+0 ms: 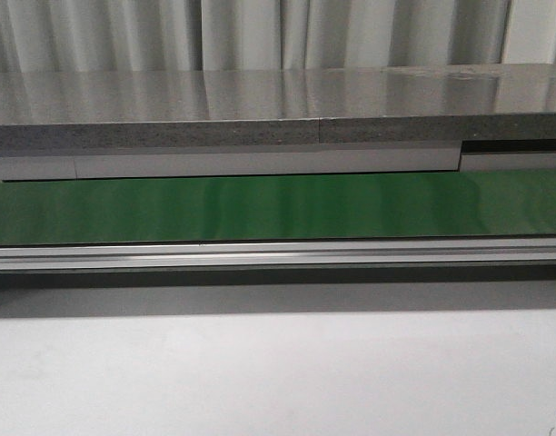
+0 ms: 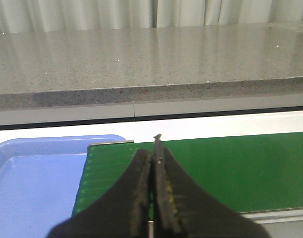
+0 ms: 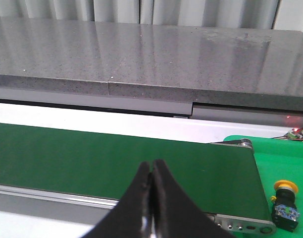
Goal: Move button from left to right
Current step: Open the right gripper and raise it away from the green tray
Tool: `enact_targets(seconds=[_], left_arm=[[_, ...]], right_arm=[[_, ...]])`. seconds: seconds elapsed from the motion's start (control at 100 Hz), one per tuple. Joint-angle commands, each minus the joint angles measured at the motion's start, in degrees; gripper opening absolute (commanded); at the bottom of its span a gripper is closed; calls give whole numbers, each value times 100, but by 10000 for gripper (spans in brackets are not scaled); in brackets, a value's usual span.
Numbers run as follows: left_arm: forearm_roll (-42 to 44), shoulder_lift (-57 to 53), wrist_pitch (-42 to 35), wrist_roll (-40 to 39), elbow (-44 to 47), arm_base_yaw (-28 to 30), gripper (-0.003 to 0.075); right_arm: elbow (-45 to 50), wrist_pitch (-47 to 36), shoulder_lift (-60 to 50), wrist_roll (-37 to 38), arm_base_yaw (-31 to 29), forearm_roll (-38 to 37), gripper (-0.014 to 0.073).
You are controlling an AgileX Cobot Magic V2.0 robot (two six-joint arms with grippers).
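1. The button (image 3: 285, 201) shows only in the right wrist view: a round yellow cap on a black blocky body, with a small green and blue mark on the body's face. It stands upright.
2. It rests on a bright green surface (image 3: 285, 158) just past the right end of the conveyor belt (image 3: 117, 161), apart from the belt's end roller (image 3: 235, 144) and the metal end bracket (image 3: 243, 225).
3. Farther back on that green surface, near the picture's edge, lies a small part with thin wires and a red glow (image 3: 292, 133); what it is cannot be told.
4. The right gripper (image 3: 152, 171) hangs over the near edge of the belt, left of the button and well apart from it; its black fingers are pressed together with nothing between them.
5. The left gripper (image 2: 152, 163) is likewise closed and empty, over the belt's left end (image 2: 201, 168).
6. A blue tray (image 2: 32, 173) sits just beside that left end.
7. Behind the belt runs a grey speckled counter (image 1: 260, 109), with a pale pleated curtain (image 1: 260, 32) beyond it.
8. In the front view the aluminium rail (image 1: 278, 254) edges the belt on the near side, then a white table (image 1: 278, 372).
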Motion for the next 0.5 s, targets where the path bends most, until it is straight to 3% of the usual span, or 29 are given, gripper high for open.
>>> enact_targets(seconds=[0.0, 0.3, 0.49], left_arm=[[-12, 24, -485, 1, -164, -38, -20], [-12, 24, -485, 1, -164, -38, -20], [-12, 24, -485, 1, -164, -38, -20]], right_arm=[[-131, -420, 46, -72, 9, 72, -67], [137, -922, -9, 39, 98, 22, -67], [794, -1350, -476, 1212, 374, -948, -67]])
